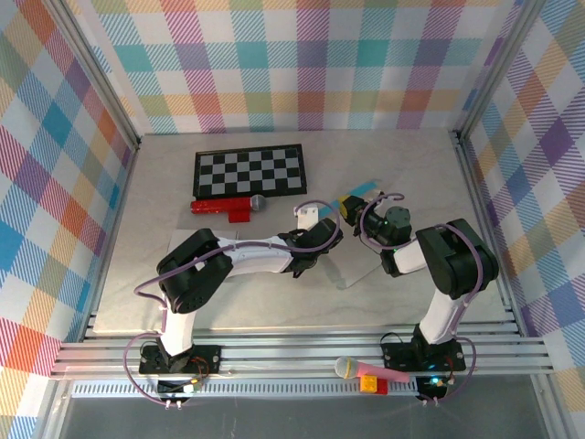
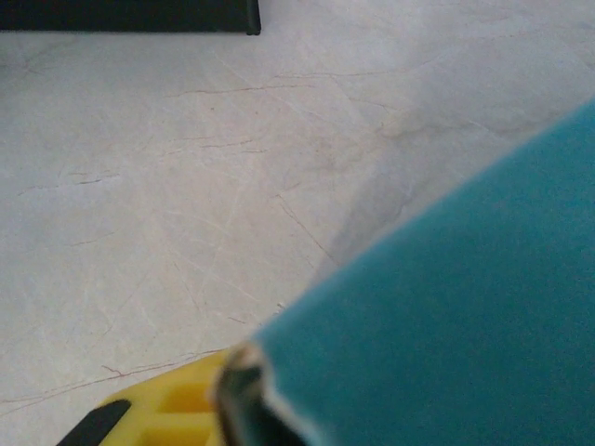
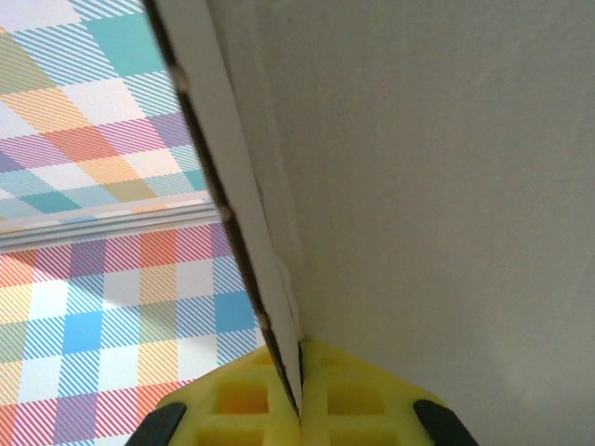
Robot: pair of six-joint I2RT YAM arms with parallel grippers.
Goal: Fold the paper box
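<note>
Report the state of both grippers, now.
Left gripper: cannot be told; the paper box hides its jaws.
Right gripper: closed on the paper box's edge.

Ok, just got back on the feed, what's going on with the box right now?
Both arms meet at the paper box, right of the table's centre. The right end effector is shut on the edge of a white panel. The left end effector sits close against a teal panel; whether it grips it is unclear. Folding looks unfinished.
</note>
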